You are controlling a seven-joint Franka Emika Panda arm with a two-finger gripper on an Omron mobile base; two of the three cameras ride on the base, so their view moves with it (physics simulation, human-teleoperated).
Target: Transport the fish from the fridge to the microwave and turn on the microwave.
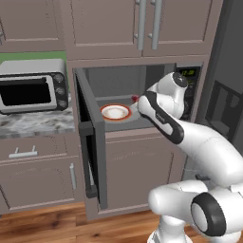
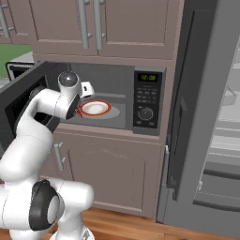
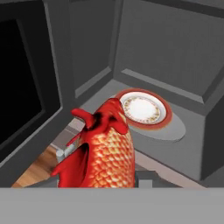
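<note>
Just one fish [image 3: 103, 151], one plate [image 3: 142, 109].

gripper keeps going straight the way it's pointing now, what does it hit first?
Most likely the plate on the microwave floor: in the hand view it sits dead ahead, just past the fish held in the gripper. The fish's nose would touch first. Depth is hard to judge.

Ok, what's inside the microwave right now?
A plate with a red rim sits on the microwave floor, nothing on it. The gripper holds the fish at the opening.
</note>
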